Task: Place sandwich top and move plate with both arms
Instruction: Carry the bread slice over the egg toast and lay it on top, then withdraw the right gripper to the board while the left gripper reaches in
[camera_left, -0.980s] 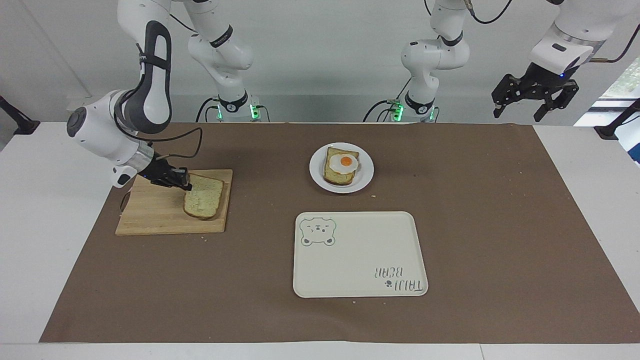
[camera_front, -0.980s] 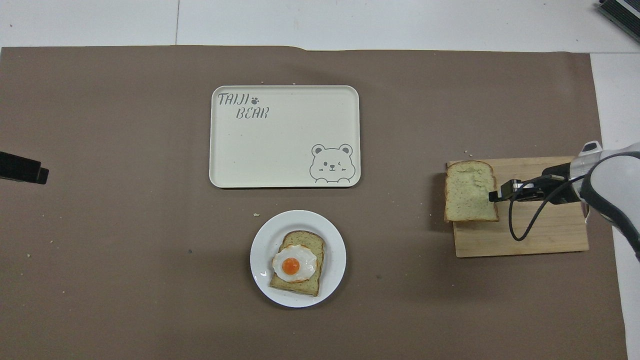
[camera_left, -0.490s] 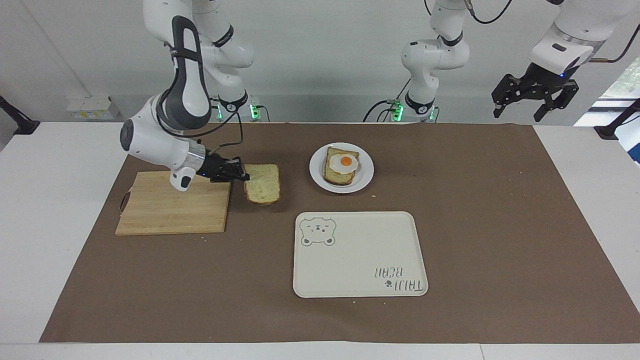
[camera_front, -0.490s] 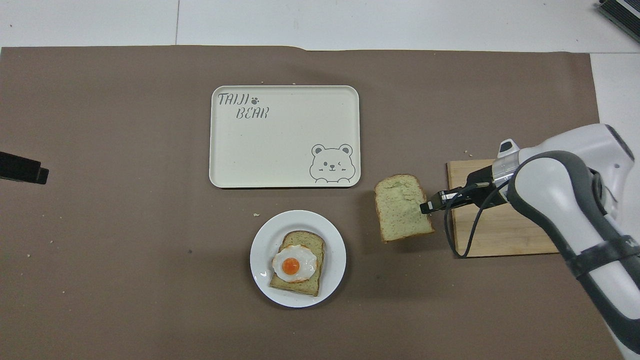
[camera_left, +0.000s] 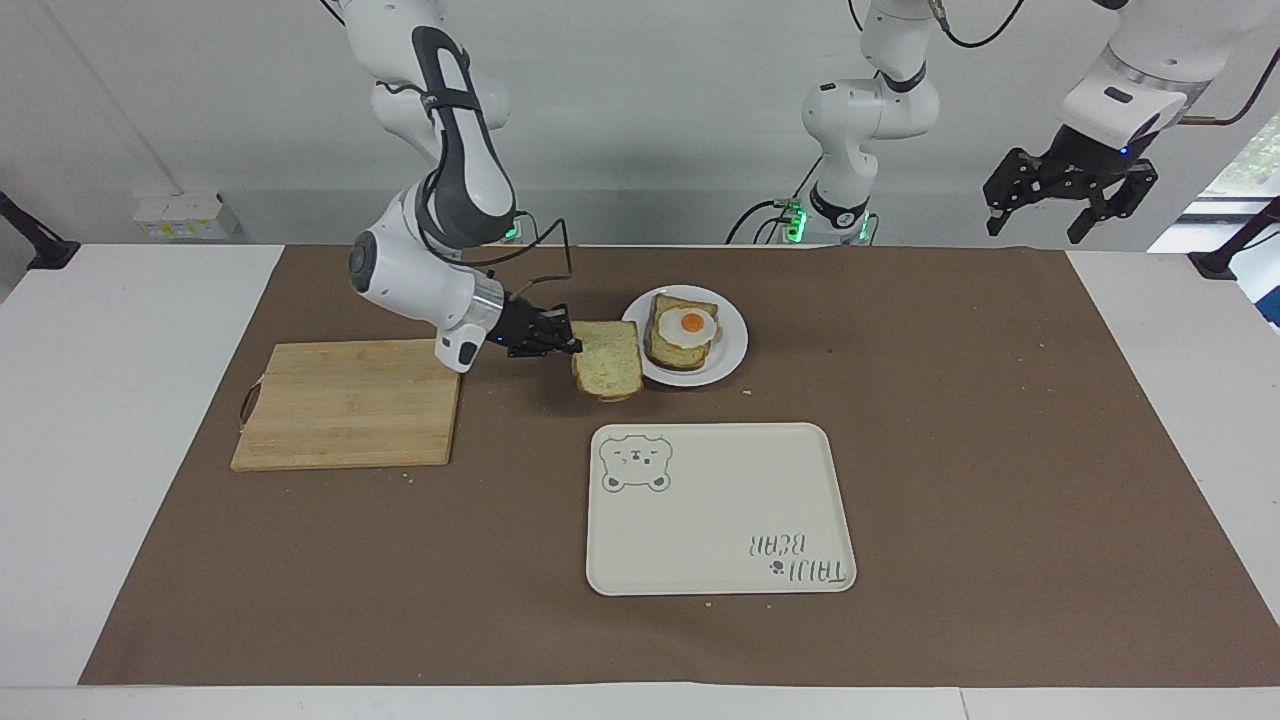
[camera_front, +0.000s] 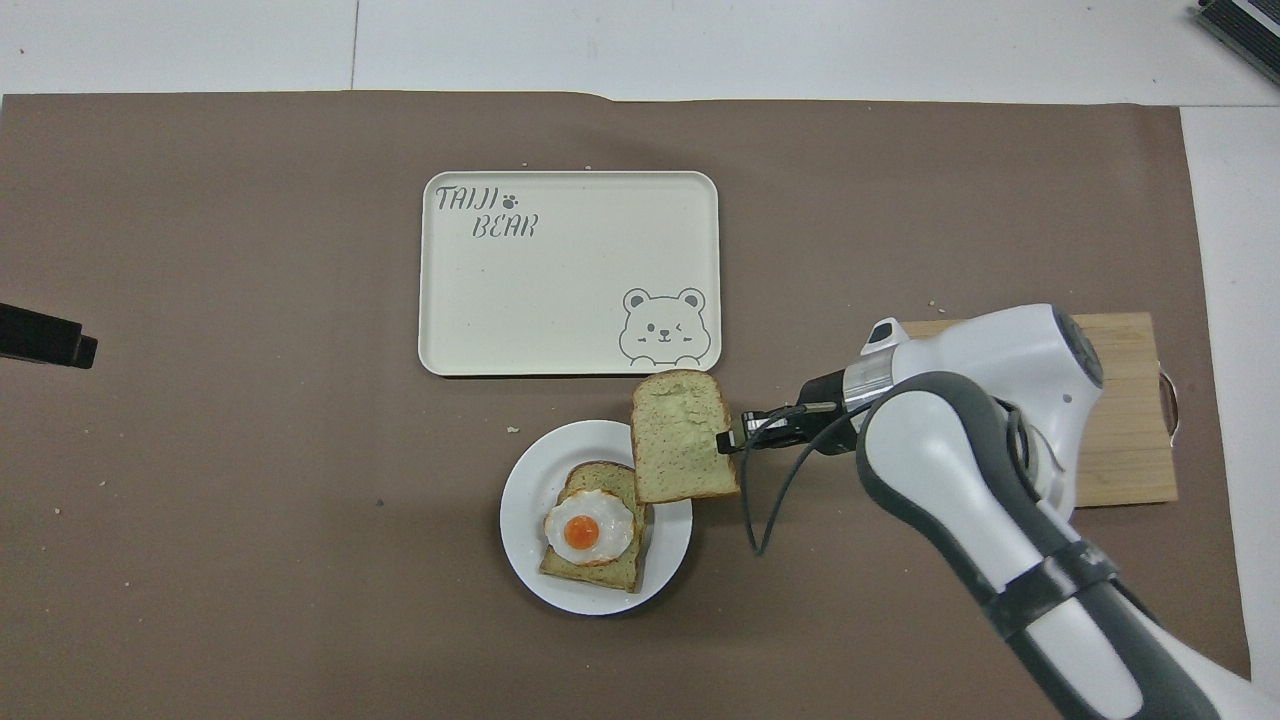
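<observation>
My right gripper (camera_left: 572, 345) (camera_front: 728, 441) is shut on the edge of the sandwich top (camera_left: 607, 372) (camera_front: 684, 436), a plain speckled bread slice with a brown crust. It carries the slice in the air over the rim of the plate (camera_left: 733, 345) (camera_front: 520, 510). On that small white plate lies a second bread slice with a fried egg (camera_left: 687, 324) (camera_front: 589, 528). My left gripper (camera_left: 1072, 210) hangs open, high over the left arm's end of the table; only its tip (camera_front: 45, 337) shows in the overhead view.
A wooden cutting board (camera_left: 345, 405) (camera_front: 1135, 420) lies bare toward the right arm's end. A cream rectangular tray (camera_left: 718, 508) (camera_front: 568, 272) with a bear drawing sits farther from the robots than the plate. Brown paper (camera_left: 1000, 420) covers the table.
My right arm has lifted the bread slice off the cutting board and carried it across to the plate's rim. The left arm has not moved.
</observation>
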